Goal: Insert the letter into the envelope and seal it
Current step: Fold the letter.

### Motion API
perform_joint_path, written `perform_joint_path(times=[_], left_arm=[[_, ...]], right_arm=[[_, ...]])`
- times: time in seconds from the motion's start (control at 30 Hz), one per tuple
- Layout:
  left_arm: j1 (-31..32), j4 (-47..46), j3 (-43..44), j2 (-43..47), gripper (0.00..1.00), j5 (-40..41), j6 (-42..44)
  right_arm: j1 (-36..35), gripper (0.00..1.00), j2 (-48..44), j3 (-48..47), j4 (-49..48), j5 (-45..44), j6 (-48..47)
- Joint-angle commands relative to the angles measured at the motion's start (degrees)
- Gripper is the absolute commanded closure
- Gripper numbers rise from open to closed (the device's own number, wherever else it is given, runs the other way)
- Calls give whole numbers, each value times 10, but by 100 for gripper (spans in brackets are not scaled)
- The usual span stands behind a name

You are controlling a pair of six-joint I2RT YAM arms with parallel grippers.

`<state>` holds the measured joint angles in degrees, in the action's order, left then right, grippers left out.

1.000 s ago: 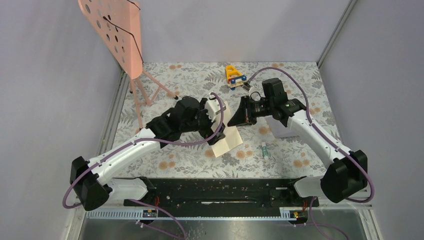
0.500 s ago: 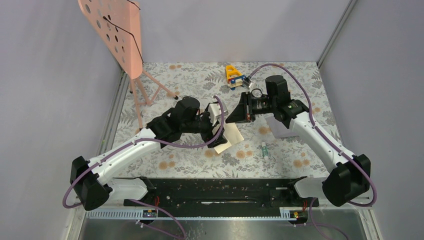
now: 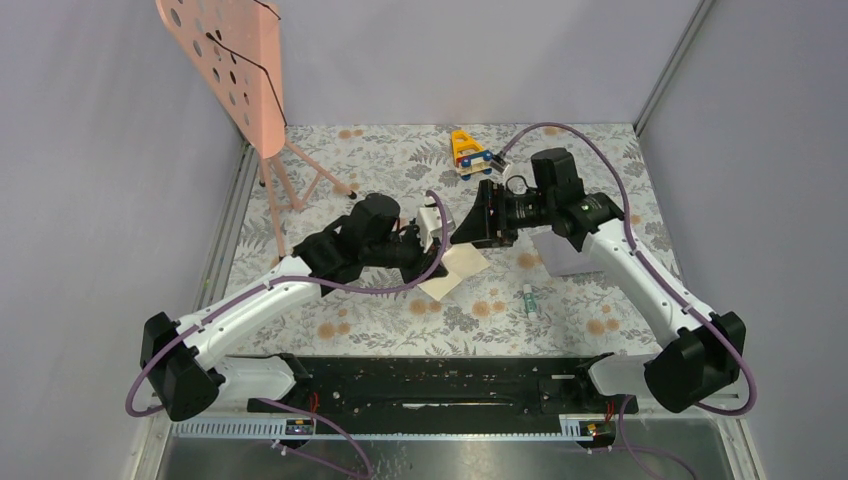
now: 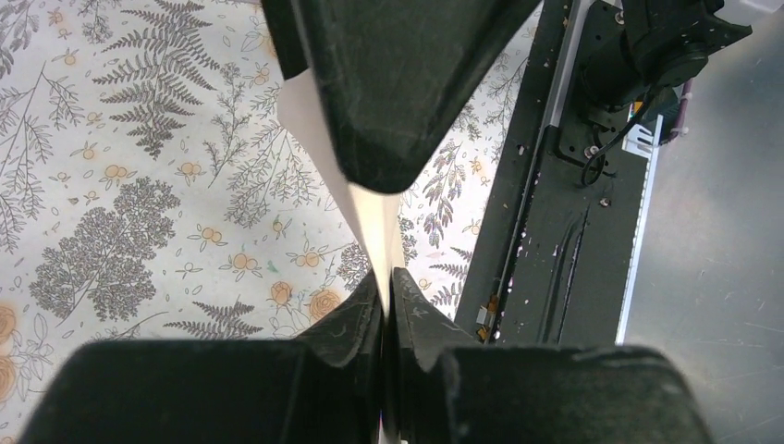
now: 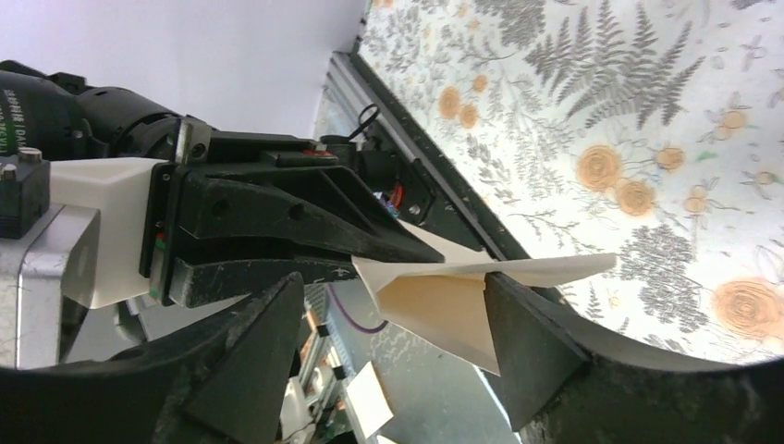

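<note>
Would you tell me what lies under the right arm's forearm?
The envelope lies flat on the tablecloth there; the right arm covers its right edge, and no flap shows.

Floral table (image 3: 380, 160) bears yellow toy (image 3: 468, 152), small tube (image 3: 530, 300) and, seemingly, the envelope (image 3: 558, 258).

On the table (image 3: 380, 165), a perforated board on its stand (image 3: 232, 75) occupies the far left corner. A toy (image 3: 470, 153) sits at the far edge near the middle. At mid-table the letter (image 3: 457, 272) is pinched by 1 edge in the left gripper (image 4: 384, 282), and the sheet reaches between the 2 spread fingers of the right gripper (image 5: 393, 291), which faces it from the right. The envelope (image 3: 552, 260) lies flat to the letter's right, partly under the right arm, with a small tube (image 3: 530, 300) just in front of it.
</note>
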<state>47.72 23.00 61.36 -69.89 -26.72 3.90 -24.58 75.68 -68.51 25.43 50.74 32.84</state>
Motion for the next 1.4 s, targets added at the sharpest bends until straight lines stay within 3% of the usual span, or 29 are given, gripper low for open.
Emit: perform_joint_path(times=[0.0,0.13,0.23,0.33,0.47,0.6,0.83,1.03,1.37], left_arm=[[-17,-27,10,-8,93,-27,-27],[-50,-36,3,-14,93,-62,-72],[-77,-33,7,-23,94,-112,-94],[-95,-23,8,-33,99,-185,-96],[-98,28,32,-60,100,-233,-74],[-98,77,59,-81,100,-258,-61],[-97,95,59,-71,100,-300,-58],[-96,173,79,-76,100,-360,6],[-97,185,92,-76,100,-350,3]], right_arm=[[11,20,-19,-40,85,-72,-69],[32,21,-46,-39,149,-205,-104],[57,29,-70,-30,169,-255,-107],[69,32,-99,-19,146,-223,-124],[68,25,-141,-4,77,-110,-151],[37,25,-156,-15,63,-134,-195],[-16,25,-106,-38,46,-153,-230],[-39,25,-39,-102,97,-90,-266],[-75,29,1,-89,111,-38,-271]])
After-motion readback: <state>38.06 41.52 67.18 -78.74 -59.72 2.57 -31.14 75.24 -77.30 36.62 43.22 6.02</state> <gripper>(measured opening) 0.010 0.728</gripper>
